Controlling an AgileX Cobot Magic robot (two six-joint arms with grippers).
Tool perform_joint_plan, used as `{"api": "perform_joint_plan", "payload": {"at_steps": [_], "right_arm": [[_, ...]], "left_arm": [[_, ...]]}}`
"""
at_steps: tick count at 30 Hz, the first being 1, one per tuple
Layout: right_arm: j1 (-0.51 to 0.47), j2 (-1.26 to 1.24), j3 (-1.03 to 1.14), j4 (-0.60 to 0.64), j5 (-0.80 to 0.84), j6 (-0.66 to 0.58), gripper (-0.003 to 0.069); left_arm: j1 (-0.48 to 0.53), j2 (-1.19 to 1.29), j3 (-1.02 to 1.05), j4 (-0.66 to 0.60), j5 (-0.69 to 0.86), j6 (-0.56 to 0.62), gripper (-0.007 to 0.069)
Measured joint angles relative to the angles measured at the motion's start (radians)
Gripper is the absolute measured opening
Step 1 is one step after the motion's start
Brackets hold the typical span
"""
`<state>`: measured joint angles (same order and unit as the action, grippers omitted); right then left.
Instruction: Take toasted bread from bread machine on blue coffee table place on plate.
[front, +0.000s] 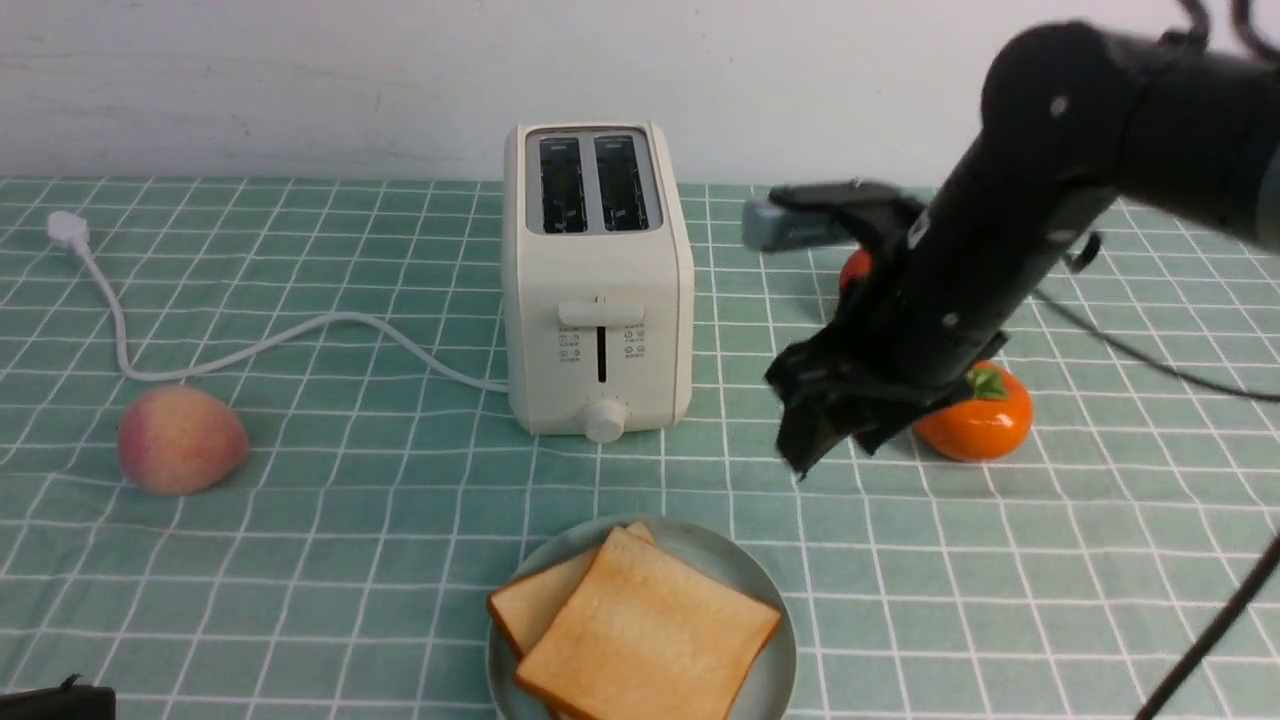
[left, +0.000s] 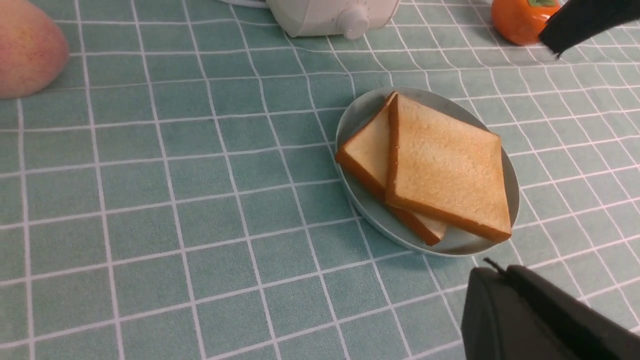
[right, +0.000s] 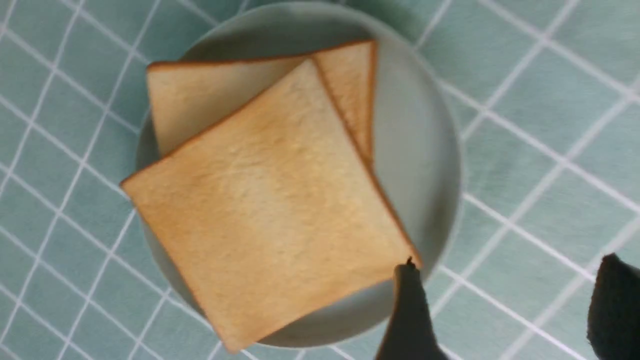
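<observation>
Cloth on the blue coffee table (front: 300, 560) is looking matt, woven; bread machine (front: 598, 300) shell is reading smooth satin plastic; plate (front: 745, 562) is showing smooth dull glaze; toasted bread (front: 640, 630) is looking dry, porous; orange fruit (front: 985, 422) at bread machine's 3 o'clock is gleaming glossy

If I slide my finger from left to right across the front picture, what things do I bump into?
White plug → peach → bread machine → orange fruit. The plate lies in front of the bread machine, so it has no clear turn.
</observation>
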<state>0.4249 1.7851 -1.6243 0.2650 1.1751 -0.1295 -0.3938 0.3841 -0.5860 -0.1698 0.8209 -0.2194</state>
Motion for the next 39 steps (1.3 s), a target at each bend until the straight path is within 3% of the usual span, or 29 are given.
{"api": "perform_joint_plan", "payload": {"at_steps": [1,2,3,4,5,7,10,14,17,21,25,31,39], "right_arm": [[0.000,-0.059,-0.039,-0.095,0.033,0.075,0.0402],[0.000,-0.066,-0.043,-0.095,0.033,0.082,0.0395],[0.000,-0.137,-0.063,-0.175,0.044,0.130,0.0323],[0.000,-0.157,-0.064,-0.182,0.044,0.136,0.0301],[0.000,-0.234,-0.065,-0.235,0.054,0.167,0.0206],[0.000,-0.353,-0.054,-0.291,0.062,0.211,0.0084],[0.000,-0.555,0.010,-0.360,0.056,0.288,-0.0013],[0.000,-0.787,0.151,-0.396,-0.064,0.323,-0.0018],[0.000,-1.020,0.371,-0.405,-0.242,0.328,-0.0018],[0.000,-1.416,0.845,-0.426,-0.604,0.375,-0.0010],[0.000,-1.588,1.127,-0.509,-0.797,0.468,-0.0003],[0.000,-1.756,1.285,-0.602,-0.963,0.510,0.0001],[0.000,-1.777,1.300,-0.655,-0.978,0.511,0.0005]], "left_arm": [[0.000,0.000,0.000,0.009,-0.001,0.000,-0.0014],[0.000,0.000,0.000,0.009,-0.001,0.000,-0.0014],[0.000,0.000,0.000,0.018,-0.006,0.000,-0.0014],[0.000,0.000,0.000,0.020,-0.007,0.000,-0.0014],[0.000,0.000,0.000,0.027,-0.019,0.000,-0.0014],[0.000,0.000,0.000,0.028,-0.044,0.000,-0.0014],[0.000,0.000,0.000,0.028,-0.093,0.000,-0.0014],[0.000,0.000,0.000,0.027,-0.145,0.000,-0.0014],[0.000,0.000,0.000,0.023,-0.178,0.000,-0.0014],[0.000,0.001,0.000,0.003,-0.200,0.000,-0.0014],[0.000,0.001,0.000,-0.021,-0.203,0.000,-0.0014],[0.000,0.001,0.000,-0.025,-0.206,0.000,-0.0014],[0.000,0.001,0.000,-0.026,-0.206,0.000,-0.0013]]}}
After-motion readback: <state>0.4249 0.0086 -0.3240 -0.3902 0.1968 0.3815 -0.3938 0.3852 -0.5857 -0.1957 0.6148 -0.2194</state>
